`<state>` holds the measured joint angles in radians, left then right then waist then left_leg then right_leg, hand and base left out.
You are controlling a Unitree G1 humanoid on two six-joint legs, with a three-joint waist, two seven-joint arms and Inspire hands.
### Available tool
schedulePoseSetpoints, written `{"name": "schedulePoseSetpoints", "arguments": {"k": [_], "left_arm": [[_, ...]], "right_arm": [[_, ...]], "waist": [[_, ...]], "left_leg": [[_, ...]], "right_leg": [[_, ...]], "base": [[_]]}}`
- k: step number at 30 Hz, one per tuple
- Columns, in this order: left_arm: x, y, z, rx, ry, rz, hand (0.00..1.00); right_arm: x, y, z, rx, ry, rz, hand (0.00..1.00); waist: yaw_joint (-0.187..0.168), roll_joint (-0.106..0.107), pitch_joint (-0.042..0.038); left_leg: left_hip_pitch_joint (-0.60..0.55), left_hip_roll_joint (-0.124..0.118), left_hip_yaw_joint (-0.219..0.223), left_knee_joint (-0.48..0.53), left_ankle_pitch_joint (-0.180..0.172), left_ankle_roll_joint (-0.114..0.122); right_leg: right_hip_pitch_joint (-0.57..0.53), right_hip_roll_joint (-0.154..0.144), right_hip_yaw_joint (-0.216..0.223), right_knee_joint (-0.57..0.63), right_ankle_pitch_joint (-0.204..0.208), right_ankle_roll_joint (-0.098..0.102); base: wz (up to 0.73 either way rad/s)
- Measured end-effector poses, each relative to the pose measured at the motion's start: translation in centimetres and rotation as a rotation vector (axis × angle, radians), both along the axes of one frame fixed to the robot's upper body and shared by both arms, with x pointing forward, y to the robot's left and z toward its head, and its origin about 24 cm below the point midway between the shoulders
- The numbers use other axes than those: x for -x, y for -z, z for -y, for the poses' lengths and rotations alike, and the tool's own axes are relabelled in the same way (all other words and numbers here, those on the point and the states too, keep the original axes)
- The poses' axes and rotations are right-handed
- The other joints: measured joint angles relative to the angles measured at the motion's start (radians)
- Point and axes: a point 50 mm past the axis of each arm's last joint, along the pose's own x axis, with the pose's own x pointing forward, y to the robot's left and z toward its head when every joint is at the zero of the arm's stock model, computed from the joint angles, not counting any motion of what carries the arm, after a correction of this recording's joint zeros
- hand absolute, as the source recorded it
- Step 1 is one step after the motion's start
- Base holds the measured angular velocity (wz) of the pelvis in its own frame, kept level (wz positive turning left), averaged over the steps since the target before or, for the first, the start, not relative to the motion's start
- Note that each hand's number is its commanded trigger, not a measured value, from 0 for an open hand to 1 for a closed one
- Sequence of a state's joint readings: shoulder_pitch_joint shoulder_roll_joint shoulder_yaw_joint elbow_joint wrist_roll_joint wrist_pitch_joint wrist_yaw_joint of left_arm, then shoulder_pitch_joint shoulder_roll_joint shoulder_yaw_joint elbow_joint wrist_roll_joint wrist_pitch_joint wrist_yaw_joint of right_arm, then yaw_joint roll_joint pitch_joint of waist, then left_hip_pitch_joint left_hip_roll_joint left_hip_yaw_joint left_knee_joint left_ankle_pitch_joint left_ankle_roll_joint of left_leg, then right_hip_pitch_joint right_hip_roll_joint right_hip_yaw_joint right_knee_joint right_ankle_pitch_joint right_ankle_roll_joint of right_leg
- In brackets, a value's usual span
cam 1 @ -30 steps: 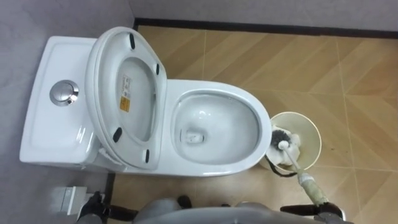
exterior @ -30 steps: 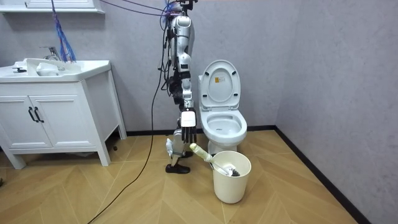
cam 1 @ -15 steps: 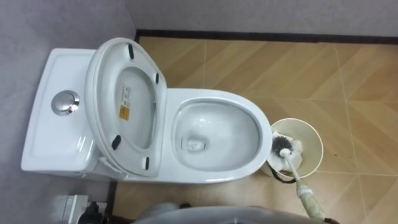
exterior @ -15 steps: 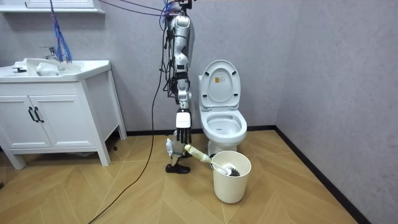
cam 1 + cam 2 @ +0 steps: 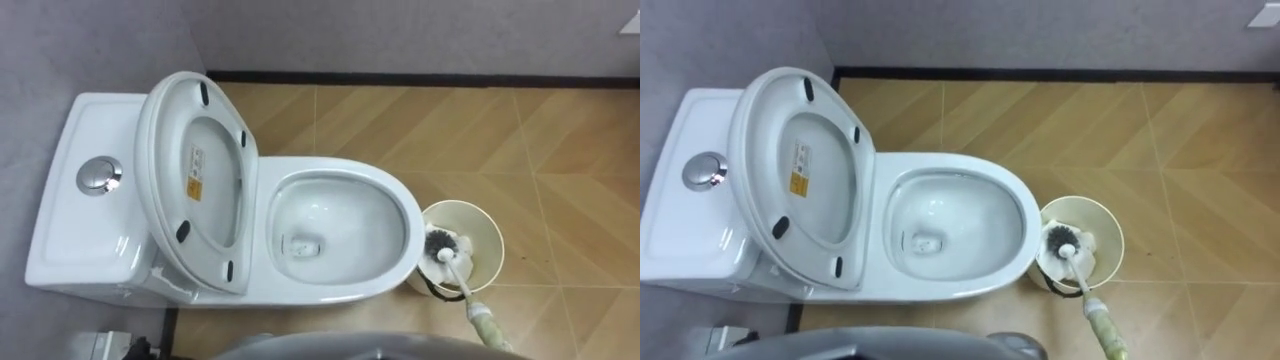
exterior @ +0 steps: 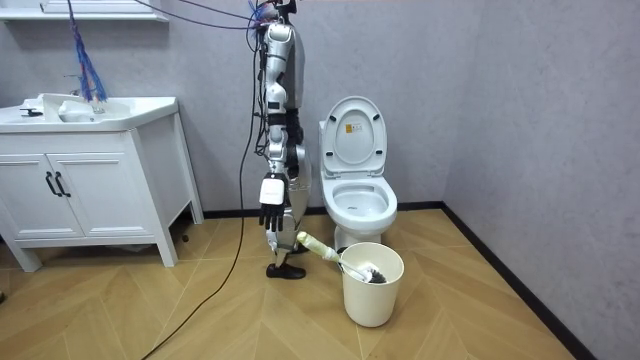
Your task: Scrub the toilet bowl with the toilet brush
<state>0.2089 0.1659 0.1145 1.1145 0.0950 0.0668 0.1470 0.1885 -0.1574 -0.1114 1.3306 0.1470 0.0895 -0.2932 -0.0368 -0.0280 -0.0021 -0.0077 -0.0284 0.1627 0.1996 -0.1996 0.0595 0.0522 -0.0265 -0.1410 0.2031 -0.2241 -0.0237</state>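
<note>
Toilet brush: the toilet brush (image 5: 483, 322) stands slanted in the cream bucket (image 5: 492, 232). Its bristle head (image 5: 437, 241) is down inside and the handle leans out over the rim toward the robot, likely so the grip end is easy to reach.
Bucket: it sits on the wood floor (image 5: 560, 150) just beside the front of the toilet bowl (image 5: 330, 290). That keeps the swing from bucket to bowl short (and any drips off the floor, one would hope).
Lid and seat: the lid and seat (image 5: 195, 185) are tipped up against the cistern (image 5: 70, 230), which leaves the bowl open for brushing. The bowl has a little water at the bottom and no brush in it.
Right hand: in the room view the right hand (image 6: 269, 213) hangs on the robot's camera side, above the handle's free end and apart from it. The fingers look loose and straight, and they hold nothing.
Stance: the robot stands upright at the side of the toilet, on the room view's left. It looks down across the bowl, with the cistern to its left and the bucket to its right.
Step in hand: by my reading, brushing has not begun and the handle has yet to be gripped.
Next move: it calls for a reach down to the handle's end and a firm wrap around it.
Risk: a nudge could roll the handle along the rim or tip the light bucket.
</note>
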Motion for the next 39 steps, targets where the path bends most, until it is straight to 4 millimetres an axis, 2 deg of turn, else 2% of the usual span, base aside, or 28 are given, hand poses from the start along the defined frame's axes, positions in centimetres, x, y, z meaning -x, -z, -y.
{"name": "schedulePoseSetpoints", "arguments": {"k": [10, 18, 19, 21, 23, 27, 34, 39], "left_arm": [[0.3, 0.0, -0.1, -0.004, 0.011, -0.024, 0.0], [0.0, -0.1, -0.3, -0.008, 0.016, -0.014, 0.0], [-0.1, -0.1, -0.3, -0.009, 0.018, -0.008, 0.0], [-0.6, -0.1, -0.4, -0.011, 0.022, 0.011, 0.0], [-1.4, -0.2, -0.4, -0.012, 0.037, 0.042, 0.0], [-1.7, -0.2, -0.4, -0.012, 0.061, 0.047, 0.0], [-4.4, -0.4, 0.1, 0.002, 0.104, 0.101, 0.0], [-6.4, -0.5, 0.6, 0.01, 0.142, 0.147, 0.0]], "right_arm": [[-1.5, -0.3, 0.8, 0.085, 0.054, 0.062, 0.0], [-6.0, -0.9, 1.6, 0.146, 0.021, 0.213, 0.0], [-7.2, -1.0, 1.7, 0.154, 0.013, 0.251, 0.0], [-8.3, -1.2, 1.8, 0.161, -0.003, 0.279, 0.0], [-9.9, -1.5, 1.9, 0.166, -0.042, 0.319, 0.0], [-11.5, -1.9, 2.1, 0.167, -0.079, 0.353, 0.0], [-14.0, -2.3, 2.0, 0.165, -0.088, 0.405, 0.0], [-15.0, -2.7, 2.1, 0.186, -0.105, 0.424, 0.0]], "waist": [[-0.007, -0.012, 0.0015], [-0.007, -0.009, 0.0101], [-0.005, -0.009, 0.0101], [-0.002, -0.007, 0.0061], [0.016, -0.004, 0.003], [0.021, -0.005, 0.0016], [0.019, -0.015, 0.006], [0.028, 0.003, 0.0151]], "left_leg": [[0.004, -0.001, 0.007, 0.003, 0.001, 0.002], [-0.005, -0.001, 0.001, 0.0, 0.0, 0.001], [-0.009, -0.001, 0.0, 0.002, -0.001, 0.001], [-0.022, -0.001, -0.001, 0.004, -0.001, 0.001], [-0.043, 0.0, -0.002, 0.01, -0.001, 0.002], [-0.066, -0.001, -0.005, 0.015, 0.0, 0.002], [-0.148, -0.001, -0.03, 0.055, 0.003, 0.006], [-0.203, -0.001, -0.04, 0.08, 0.006, 0.012]], "right_leg": [[0.004, 0.002, 0.011, -0.017, 0.001, 0.002], [-0.002, 0.001, 0.001, -0.016, 0.003, 0.0], [-0.003, 0.001, 0.0, -0.016, 0.003, 0.001], [-0.016, 0.001, -0.002, -0.015, 0.003, 0.0], [-0.034, 0.001, -0.003, -0.012, 0.006, 0.001], [-0.052, 0.0, -0.013, -0.015, 0.009, 0.002], [-0.107, -0.003, -0.043, -0.012, 0.015, 0.001], [-0.152, -0.006, -0.052, 0.013, 0.017, 0.001]], "base": [[-0.01], [0.02], [0.04], [0.02], [0.0], [0.02], [0.12], [0.06]]}}
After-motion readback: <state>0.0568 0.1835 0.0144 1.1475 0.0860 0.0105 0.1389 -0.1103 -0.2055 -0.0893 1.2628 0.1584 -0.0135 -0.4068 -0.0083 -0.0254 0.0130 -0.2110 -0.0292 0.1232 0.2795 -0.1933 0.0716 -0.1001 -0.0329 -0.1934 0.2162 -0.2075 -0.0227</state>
